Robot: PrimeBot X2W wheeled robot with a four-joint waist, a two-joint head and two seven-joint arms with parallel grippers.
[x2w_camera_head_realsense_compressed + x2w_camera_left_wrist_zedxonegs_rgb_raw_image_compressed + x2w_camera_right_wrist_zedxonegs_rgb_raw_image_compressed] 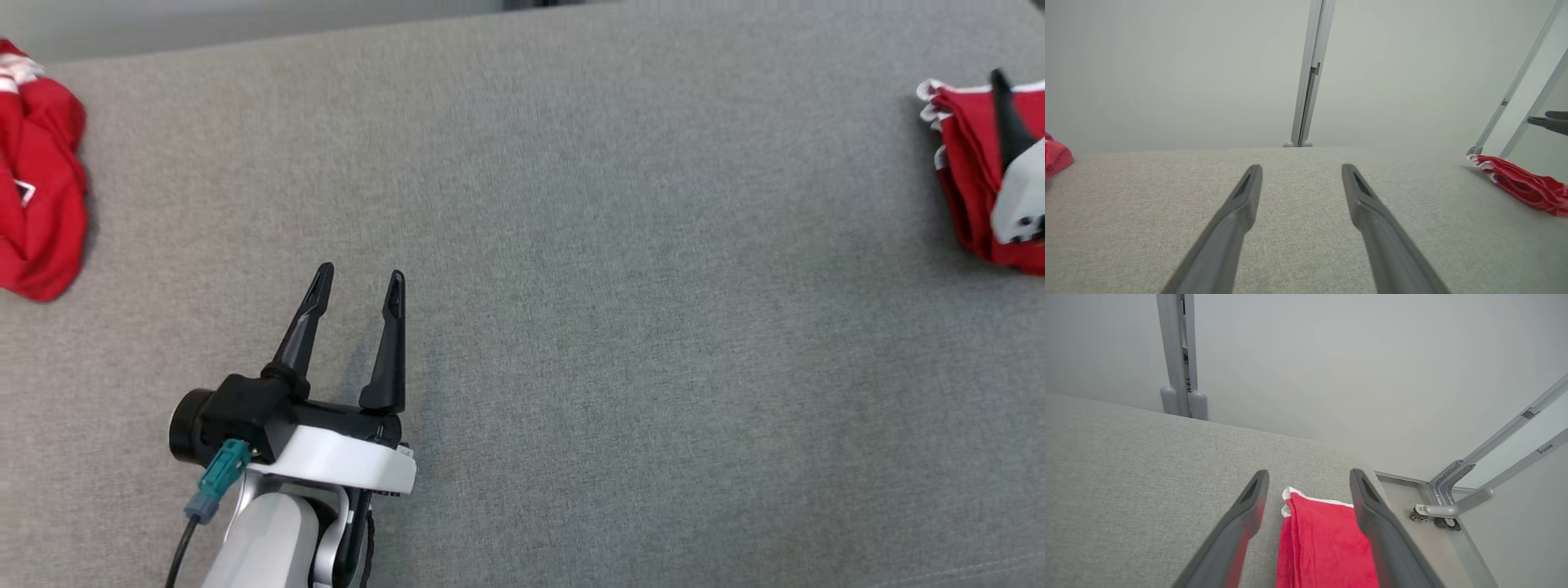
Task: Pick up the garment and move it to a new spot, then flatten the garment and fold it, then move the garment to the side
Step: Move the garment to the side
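**Folded garment at the bench's right edge, tool open over it**

The folded red garment [967, 188] with white trim lies at the far right of the head view, partly cut off by the frame edge. In the right wrist view its layers lie stacked flat at the bottom centre, close to the bench [620, 327] corner. The right tool [1308, 475] hangs just over it with its fingers spread wide, and nothing is pinched between them.

The job looks close to finished, with the garment folded and set aside. What remains is probably to take the tool clear. It should rise straight up with the fingers kept apart, so that no tip catches the top layer and drags the fold open or pulls cloth toward the edge.

The left tool [359, 278] sits at the lower left of the head view, open and empty, well apart from the garment. A second, crumpled red cloth [37, 180] lies at the far left edge. Grey frame bars with a castor [1449, 498] stand just beyond the corner, near the right tool's way out.
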